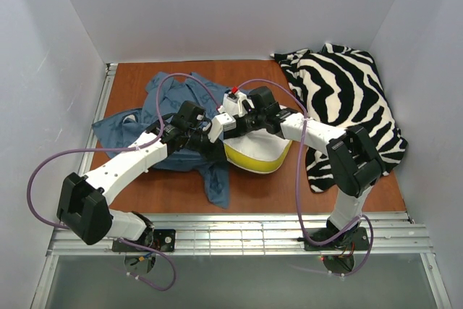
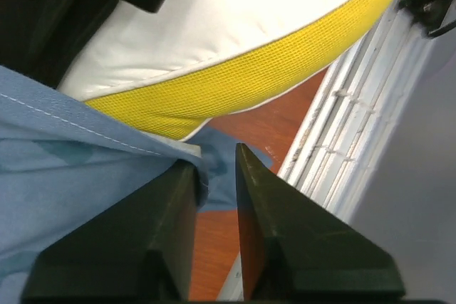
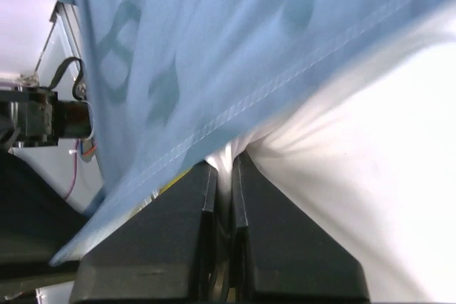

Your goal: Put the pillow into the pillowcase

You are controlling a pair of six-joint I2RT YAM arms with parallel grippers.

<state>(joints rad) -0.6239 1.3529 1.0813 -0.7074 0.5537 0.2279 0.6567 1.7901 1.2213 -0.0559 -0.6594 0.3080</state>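
A: What kind of place is this?

B: It looks like a robot test cell in a lab, not a home.

A: What shows it?

B: Plain white panels (image 1: 217, 5) close the brown table (image 1: 260, 193) on 3 sides. The left arm (image 1: 123, 164) and the right arm (image 1: 347, 157) stand on a metal rail frame (image 1: 239, 233) at the near edge, and purple cables (image 1: 32, 179) hang loose.

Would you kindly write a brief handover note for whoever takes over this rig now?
Left gripper: jaws slightly apart at the hem of the blue printed fabric pillowcase; grip unclear.
Right gripper: shut on a fold of the plump white, yellow-edged pillow.
Pillow sits mid-table, mostly outside; pillowcase bunched at its left, hem over its edge. Black-and-white zebra-striped cloth far right.
Done: insertion begun.
To do: pull the case over the whole pillow.
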